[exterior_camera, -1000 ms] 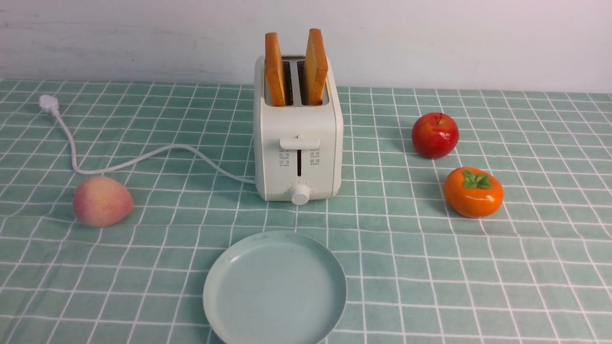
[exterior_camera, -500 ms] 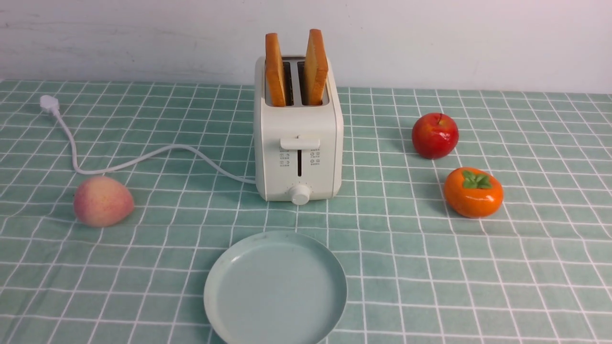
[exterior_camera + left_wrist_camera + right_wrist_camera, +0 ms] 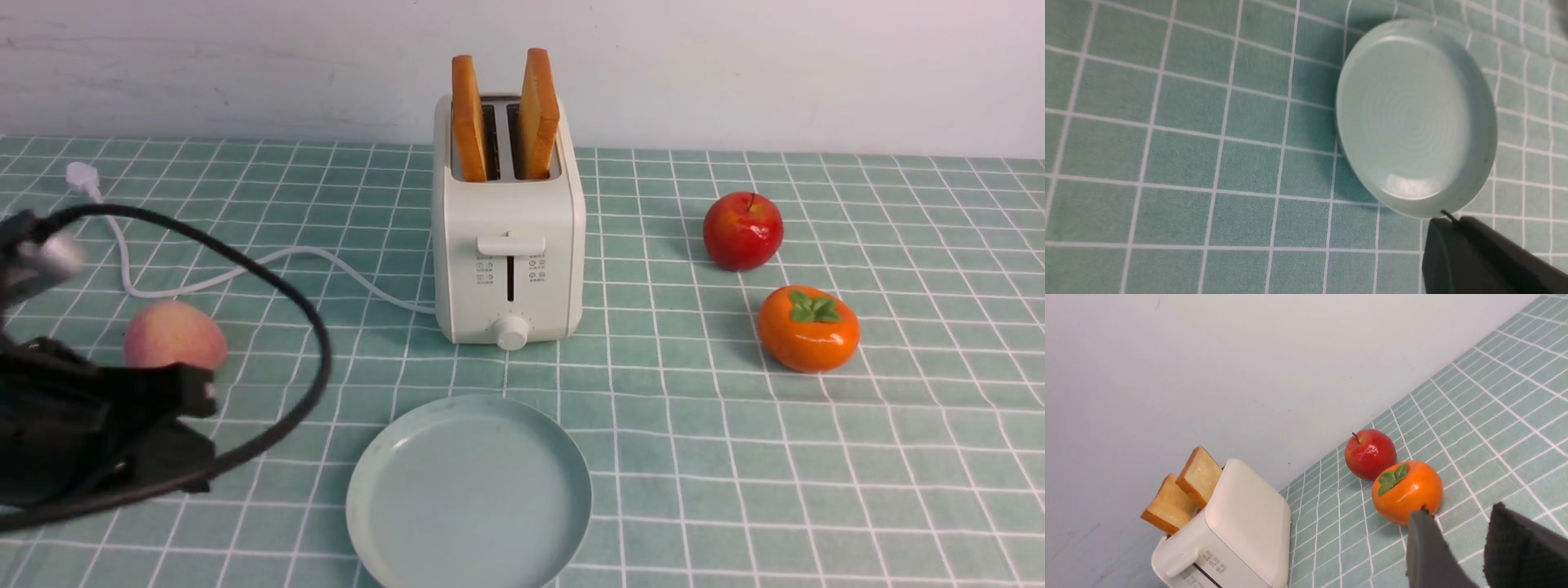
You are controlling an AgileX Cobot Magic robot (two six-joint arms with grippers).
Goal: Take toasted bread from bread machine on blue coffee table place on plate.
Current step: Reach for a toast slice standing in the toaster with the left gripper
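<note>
Left jaws pressed together, empty, hovering front-left of the bread machine (image 3: 508, 245), beside the plate (image 3: 469, 490). Right jaws spread, nothing between them, out to the bread machine's right. Toasted bread (image 3: 539, 114): both slices upright in the bread machine's slots, top halves sticking out. Plate sits on the tabletop (image 3: 735, 457) just in front of the bread machine. Expect toast to be light, stiff, dry and crumbly if squeezed. Pinch the flat faces of the exposed top, low force, lift straight up. Left jaws need opening first.
</note>
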